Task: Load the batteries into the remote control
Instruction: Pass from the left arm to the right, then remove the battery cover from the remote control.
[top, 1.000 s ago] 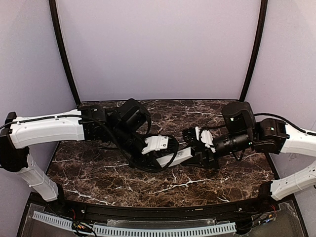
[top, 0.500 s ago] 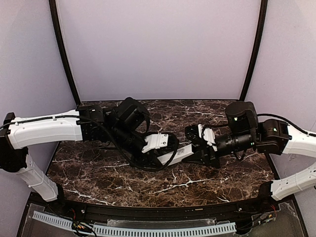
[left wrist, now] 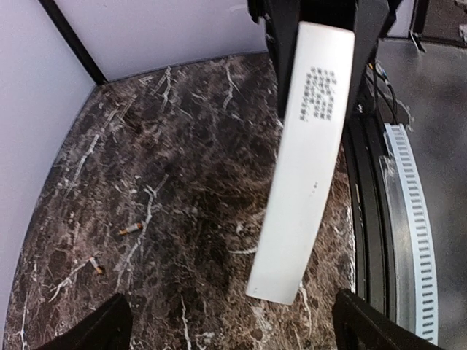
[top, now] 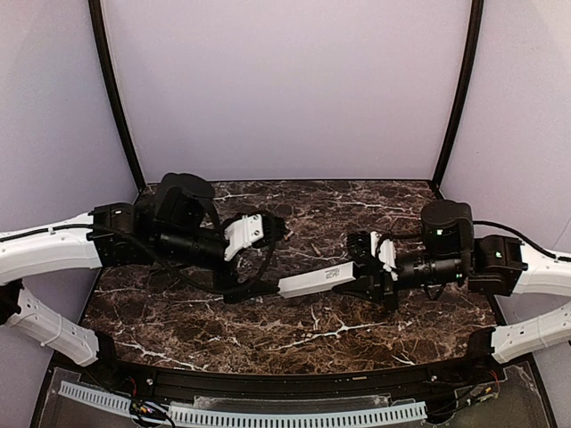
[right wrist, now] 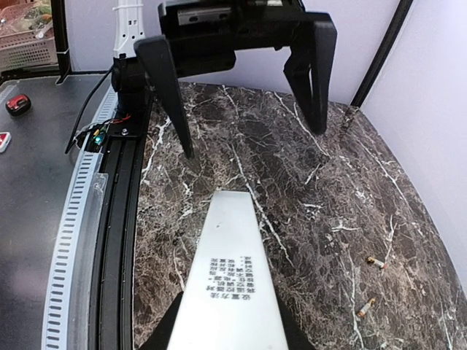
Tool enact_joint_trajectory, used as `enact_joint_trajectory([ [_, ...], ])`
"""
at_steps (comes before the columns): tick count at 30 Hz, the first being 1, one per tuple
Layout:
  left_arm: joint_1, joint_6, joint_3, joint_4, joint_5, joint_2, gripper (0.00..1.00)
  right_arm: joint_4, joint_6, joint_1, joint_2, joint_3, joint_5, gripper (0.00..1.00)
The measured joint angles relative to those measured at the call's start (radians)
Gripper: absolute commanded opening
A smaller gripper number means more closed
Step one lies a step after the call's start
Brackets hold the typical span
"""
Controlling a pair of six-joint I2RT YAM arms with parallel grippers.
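In right end effector [top: 355,276], remote control [top: 312,282], tiny readable print

Light is even and diffuse, from overhead. The walls [top: 285,80] are uniformly bright, with no hotspots. The dark marble table [top: 294,334] carries a faint sheen and only soft shadows beneath the arms [top: 178,241]. The remote control [left wrist: 306,168] is near-clipped white in the left wrist view, its print unreadable. The fingertips [left wrist: 102,332] of the left gripper [left wrist: 233,328] are soft-focus at the corners. The posts [top: 111,89] bow from lens distortion.
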Motion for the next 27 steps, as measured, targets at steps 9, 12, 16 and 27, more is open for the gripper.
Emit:
enact_joint_trajectory([
  [9,0.134,-0.286,-0.124,0.224,-0.059,-0.193,0.99,0.161,-0.017,0.000,-0.050,-0.066,0.070,0.00],
  [12,0.153,-0.399,-0.156,0.266,-0.036,-0.197,0.96,0.203,-0.034,0.000,-0.064,-0.076,0.087,0.00],
  [16,0.181,-0.535,-0.200,0.312,0.051,-0.195,0.87,0.264,-0.061,0.000,-0.077,-0.090,0.101,0.00],
  [27,0.215,-0.812,-0.165,0.423,0.290,-0.103,0.81,0.342,-0.121,0.000,-0.060,-0.091,0.100,0.00],
])
